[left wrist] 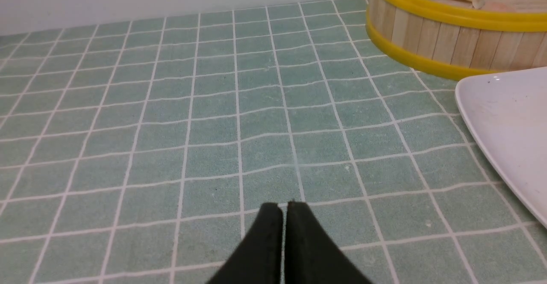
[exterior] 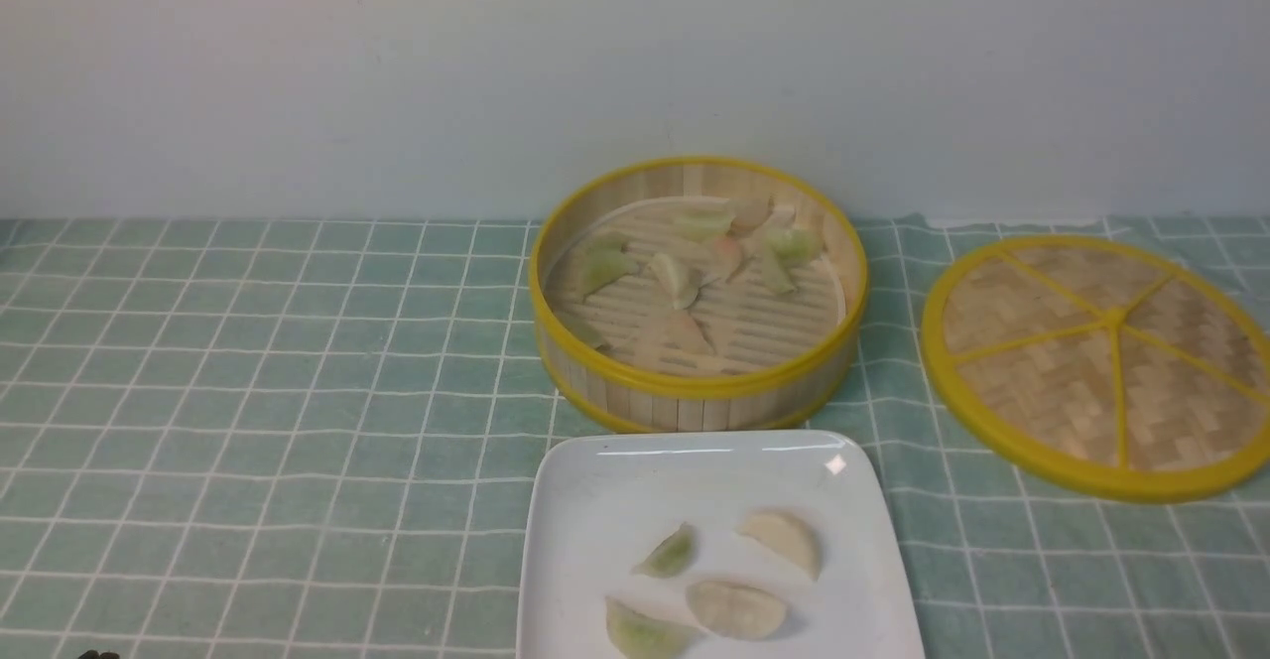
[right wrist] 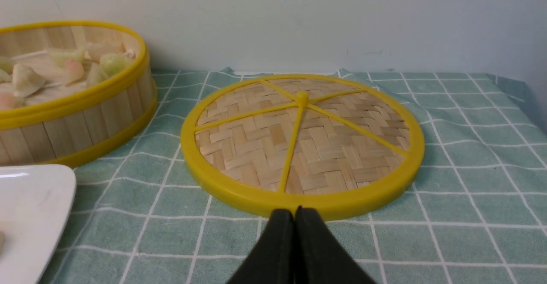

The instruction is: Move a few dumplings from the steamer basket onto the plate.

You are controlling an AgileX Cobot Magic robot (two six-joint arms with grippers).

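Four dumplings (exterior: 729, 575) lie at mixed angles on the plate (exterior: 585, 500) just in front of the basket (exterior: 695, 396) holding the rest, while both my jaws are closed empty above the bench (exterior: 248, 391).

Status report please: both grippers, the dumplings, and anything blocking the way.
Left gripper shut, empty, over bare cloth. Right gripper shut, empty, by the lid. Four dumplings on the plate, more in the steamer basket. Nothing blocking.

Woven lid (exterior: 1101, 366) on checked tablecloth (exterior: 258, 391)
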